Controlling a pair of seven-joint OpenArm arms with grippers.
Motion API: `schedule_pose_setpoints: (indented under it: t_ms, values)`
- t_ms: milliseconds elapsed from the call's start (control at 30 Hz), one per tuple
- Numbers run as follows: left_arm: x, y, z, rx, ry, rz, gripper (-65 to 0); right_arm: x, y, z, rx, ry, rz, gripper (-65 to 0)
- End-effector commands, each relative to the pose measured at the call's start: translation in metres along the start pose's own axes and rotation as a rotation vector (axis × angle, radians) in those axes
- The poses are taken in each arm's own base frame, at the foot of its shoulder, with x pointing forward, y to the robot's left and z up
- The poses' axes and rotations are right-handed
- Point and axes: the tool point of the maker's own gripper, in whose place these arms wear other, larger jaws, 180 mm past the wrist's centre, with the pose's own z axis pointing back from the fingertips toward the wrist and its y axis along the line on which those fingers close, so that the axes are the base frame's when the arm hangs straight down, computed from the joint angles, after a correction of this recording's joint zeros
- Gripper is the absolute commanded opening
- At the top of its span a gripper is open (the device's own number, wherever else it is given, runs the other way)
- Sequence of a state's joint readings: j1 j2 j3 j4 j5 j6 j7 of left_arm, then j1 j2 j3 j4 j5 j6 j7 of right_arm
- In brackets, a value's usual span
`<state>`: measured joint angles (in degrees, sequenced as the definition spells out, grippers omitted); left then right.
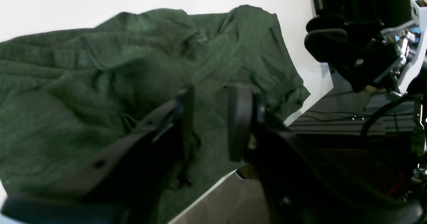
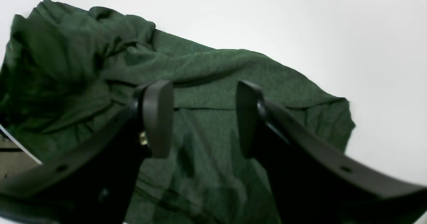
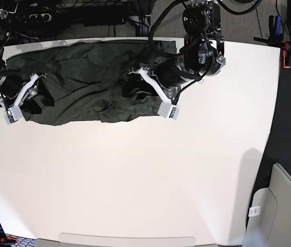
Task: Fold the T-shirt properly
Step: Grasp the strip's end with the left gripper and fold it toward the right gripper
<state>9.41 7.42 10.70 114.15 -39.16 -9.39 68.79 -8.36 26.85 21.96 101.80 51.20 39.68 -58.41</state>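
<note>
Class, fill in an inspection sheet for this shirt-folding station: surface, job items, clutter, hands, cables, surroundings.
Surface: white table, mostly bare.
Job's things: T-shirt, dark green, lying rumpled along the table's far edge, not yet neatly folded.
Clutter: nothing seen on the table.
Hands: left hand open high above the shirt; right hand open over the shirt, gripping nothing.
Cables: black cables run behind the table's far edge.
Surroundings: a grey chair at the near corner; dark floor.
</note>
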Motion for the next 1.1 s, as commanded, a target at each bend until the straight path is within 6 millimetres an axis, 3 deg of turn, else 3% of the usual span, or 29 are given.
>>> schedule_pose_setpoints:
  t_ms: [0,167,400,533,933,1067]
  values:
    - [0.008,-0.016,0.0,-0.047,-0.03,-0.026,-45.1,0.015,-0.001,0.004,0.002,-0.05,0.02,-37.4]
    - [0.013,-0.01,0.003,-0.028,-0.048,-0.023,-45.1,0.015,0.0,0.003,0.004,-0.052,0.017,-37.4]
    - [0.023,0.076,0.049,0.202,-0.074,-0.025,-45.1,0.01,0.002,0.005,0.007,-0.039,0.012,-37.4]
    - [0.023,0.109,0.071,0.295,-0.055,-0.05,-45.1,0.009,0.002,0.004,0.007,-0.04,0.011,-37.4]
    - [-0.009,0.139,0.059,0.322,0.005,0.048,-44.8,0.01,0.006,0.002,0.017,-0.053,-0.002,-37.4]
    - [-0.019,0.137,0.048,0.3,0.042,0.054,-44.7,0.009,0.006,0.002,0.018,-0.051,-0.003,-37.4]
